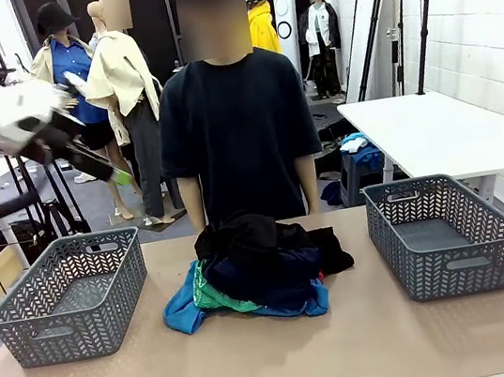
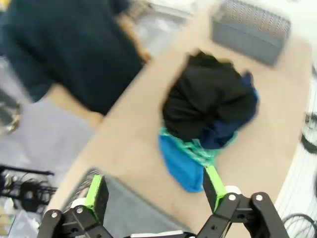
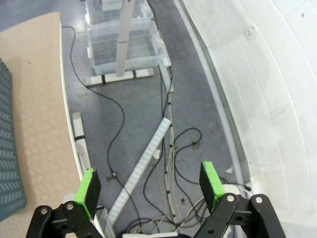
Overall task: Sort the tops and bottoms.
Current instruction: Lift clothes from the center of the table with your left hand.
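Sorting not begun — left gripper, spread and empty, faces the heaped dark-and-blue cloth pile; next, pinch the crumpled black garment topping it.

The table is seen level from the robot's side, toward the person. The pile and a basket, shared with the front view, are seen from above by the left wrist. The floor beside the table is faced by the right wrist.
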Robot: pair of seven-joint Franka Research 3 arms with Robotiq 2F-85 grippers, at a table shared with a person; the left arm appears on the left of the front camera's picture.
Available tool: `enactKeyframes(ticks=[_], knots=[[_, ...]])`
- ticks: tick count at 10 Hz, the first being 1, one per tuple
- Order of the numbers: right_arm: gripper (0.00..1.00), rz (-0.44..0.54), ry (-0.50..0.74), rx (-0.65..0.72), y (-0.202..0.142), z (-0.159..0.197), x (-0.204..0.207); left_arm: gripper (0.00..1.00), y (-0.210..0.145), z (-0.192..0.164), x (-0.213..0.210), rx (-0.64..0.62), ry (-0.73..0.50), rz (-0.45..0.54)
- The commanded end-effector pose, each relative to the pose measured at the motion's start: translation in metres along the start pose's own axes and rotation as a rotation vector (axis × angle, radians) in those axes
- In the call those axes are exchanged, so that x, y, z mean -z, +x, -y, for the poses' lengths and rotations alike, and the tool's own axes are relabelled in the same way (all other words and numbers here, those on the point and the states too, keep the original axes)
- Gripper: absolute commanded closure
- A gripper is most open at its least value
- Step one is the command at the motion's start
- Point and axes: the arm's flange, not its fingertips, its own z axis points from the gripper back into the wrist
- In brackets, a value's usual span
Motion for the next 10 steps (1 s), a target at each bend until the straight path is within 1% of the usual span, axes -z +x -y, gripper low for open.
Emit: enactKeyframes(ticks=[1, 2, 5, 6, 7, 10], knots=[[0.00, -0.001, 0.000, 0.003, -0.001, 0.001, 0.000, 0.00, 0.019, -0.022, 0.043, 0.097, -0.101, -0.076], [0.00, -0.001, 0.000, 0.003, -0.001, 0.001, 0.000, 0.00, 0.030, -0.014, 0.074, 0.097, -0.127, -0.095], [0.00, -0.001, 0.000, 0.003, -0.001, 0.001, 0.000, 0.00, 0.048, 0.013, 0.146, 0.076, -0.208, -0.194], [0.00, -0.001, 0.000, 0.003, -0.001, 0.001, 0.000, 0.00, 0.043, 0.021, 0.156, 0.115, -0.198, -0.225], [0.00, -0.001, 0.000, 0.003, -0.001, 0.001, 0.000, 0.00, 0.035, 0.019, 0.145, 0.079, -0.201, -0.172], [0.00, -0.001, 0.000, 0.003, -0.001, 0.001, 0.000, 0.00, 0.035, 0.019, 0.145, 0.079, -0.201, -0.172]])
